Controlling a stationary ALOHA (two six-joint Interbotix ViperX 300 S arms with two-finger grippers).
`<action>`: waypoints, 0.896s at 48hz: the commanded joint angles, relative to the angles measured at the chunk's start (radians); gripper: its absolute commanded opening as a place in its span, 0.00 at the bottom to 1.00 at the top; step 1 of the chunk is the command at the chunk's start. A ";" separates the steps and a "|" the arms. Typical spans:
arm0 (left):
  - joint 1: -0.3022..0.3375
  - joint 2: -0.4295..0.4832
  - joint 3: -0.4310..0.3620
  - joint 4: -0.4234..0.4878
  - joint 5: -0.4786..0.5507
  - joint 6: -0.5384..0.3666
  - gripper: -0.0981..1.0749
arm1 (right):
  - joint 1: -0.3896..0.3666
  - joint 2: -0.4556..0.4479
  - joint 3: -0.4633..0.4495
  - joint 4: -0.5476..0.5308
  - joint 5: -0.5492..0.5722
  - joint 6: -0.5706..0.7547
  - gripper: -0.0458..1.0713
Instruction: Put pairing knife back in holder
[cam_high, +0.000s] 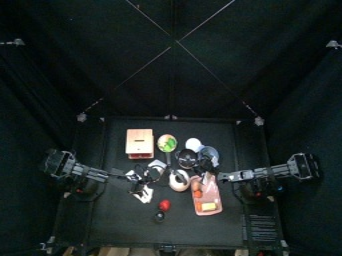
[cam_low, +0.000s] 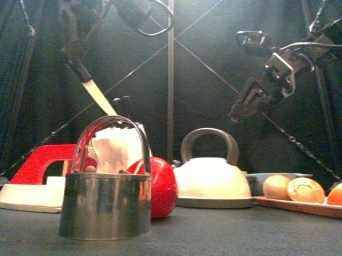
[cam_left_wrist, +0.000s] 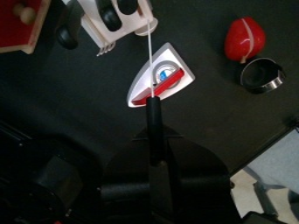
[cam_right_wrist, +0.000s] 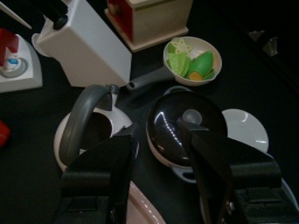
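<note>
kettle (cam_low: 214, 172) | metal cup (cam_low: 104, 205) | green bowl (cam_right_wrist: 191, 59) | black pan (cam_right_wrist: 181, 129) | wooden box (cam_high: 138, 142)

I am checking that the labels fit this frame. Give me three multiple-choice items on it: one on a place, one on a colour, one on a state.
1. Where is the knife?
A. in the holder
B. held in the left gripper above the table
C. lying on the tray

2. What colour is the knife holder?
A. white
B. green
C. red

3. How does the right gripper stand?
A. shut on the kettle
B. shut on the knife
C. jaws open, holding nothing

Answers:
1 B: the front view shows the knife slanting down from the left gripper, clear of the table.
2 A: the right wrist view shows the slotted knife holder as white.
3 C: the right gripper hangs in the air with its jaws apart and nothing between them.
</note>
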 joint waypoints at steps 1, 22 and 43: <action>0.031 -0.020 -0.002 -0.018 -0.017 0.003 0.35 | -0.008 -0.009 -0.021 -0.003 -0.003 0.000 0.76; 0.064 -0.020 0.014 -0.046 -0.048 0.006 0.35 | -0.009 -0.009 -0.015 -0.002 -0.003 0.000 0.76; 0.084 -0.020 0.031 -0.048 -0.072 0.012 0.35 | -0.009 -0.009 -0.015 -0.002 -0.003 0.000 0.75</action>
